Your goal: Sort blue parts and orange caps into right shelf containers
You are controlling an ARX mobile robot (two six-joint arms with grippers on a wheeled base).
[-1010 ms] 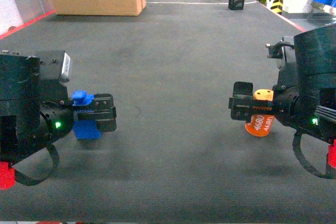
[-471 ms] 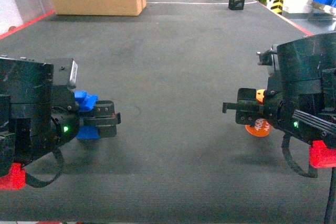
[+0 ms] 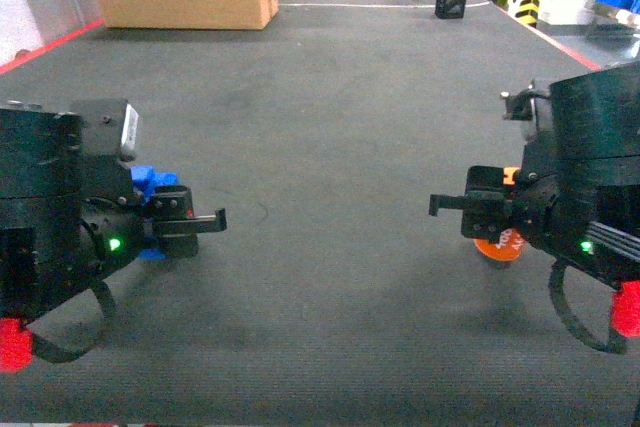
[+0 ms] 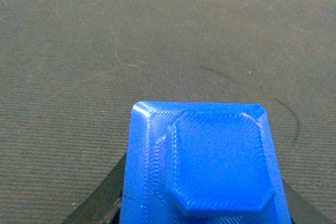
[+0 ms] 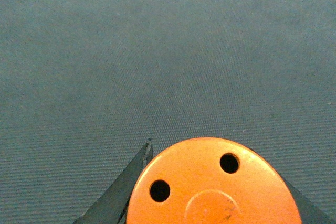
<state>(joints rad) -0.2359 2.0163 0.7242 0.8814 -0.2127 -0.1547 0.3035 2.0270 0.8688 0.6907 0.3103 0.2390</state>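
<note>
Both arms are loaded, each w/ 1 item. The left gripper (image 3: 185, 219) pinches the blue part (image 4: 202, 166): in the left wrist view the part fills the space between the 2 fingers, w/ a dark fingertip edge (image 4: 105, 198) showing at its lower left. The right gripper (image 3: 470, 212) pinches the orange cap (image 5: 212, 182), which sits between its fingers, 2 small holes facing the cam; in the head view the cap (image 3: 500, 242) pokes out just below the fingers.

The right shelf containers aren't clearly in view, so can't say where they sit relative to either gripper.

Risks, as I judge them: the base or arms must turn to find the bins, and a jolt could slip the round cap, since its smooth curved side gives little purchase. The blue part, blocky, looks safer. Either item could also land in the wrong bin.
</note>
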